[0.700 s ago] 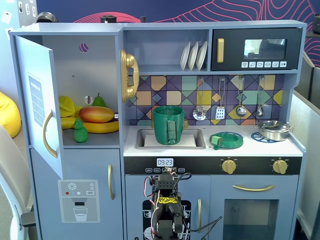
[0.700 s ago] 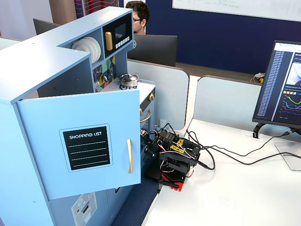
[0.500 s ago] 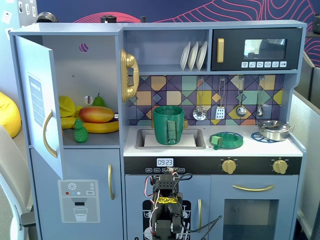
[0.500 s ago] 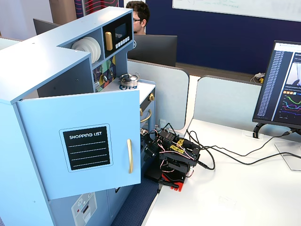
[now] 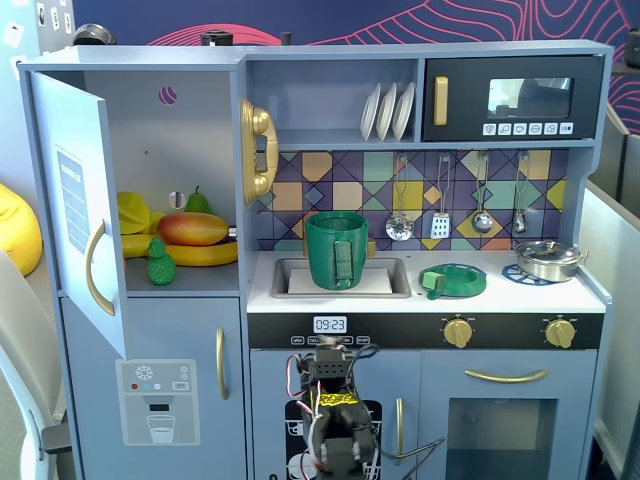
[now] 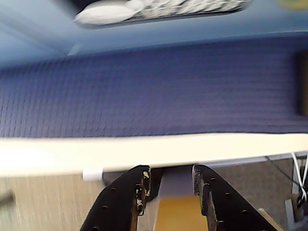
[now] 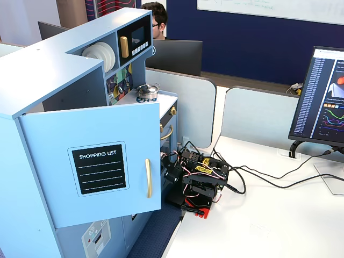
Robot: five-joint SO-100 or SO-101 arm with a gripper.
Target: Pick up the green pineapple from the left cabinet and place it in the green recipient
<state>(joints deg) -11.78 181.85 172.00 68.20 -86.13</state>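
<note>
The green pineapple (image 5: 160, 262) stands upright at the front left of the shelf in the left cabinet (image 5: 190, 140), whose door (image 5: 75, 200) hangs open; the door also shows in a fixed view (image 7: 97, 161). The green recipient (image 5: 336, 250) stands in the sink, handle facing front. My arm (image 5: 335, 425) is folded low in front of the kitchen's base, far below both, and also shows in a fixed view (image 7: 200, 181). In the wrist view my gripper (image 6: 171, 185) is open and empty, looking at blue carpet and a white table edge.
A red-yellow mango (image 5: 192, 228), bananas (image 5: 200, 254) and a green pear (image 5: 198, 202) lie behind the pineapple. A flat green dish (image 5: 453, 280) and a steel pot (image 5: 548, 258) sit on the counter. Cables (image 7: 258, 180) and a monitor (image 7: 322, 97) are on the white table.
</note>
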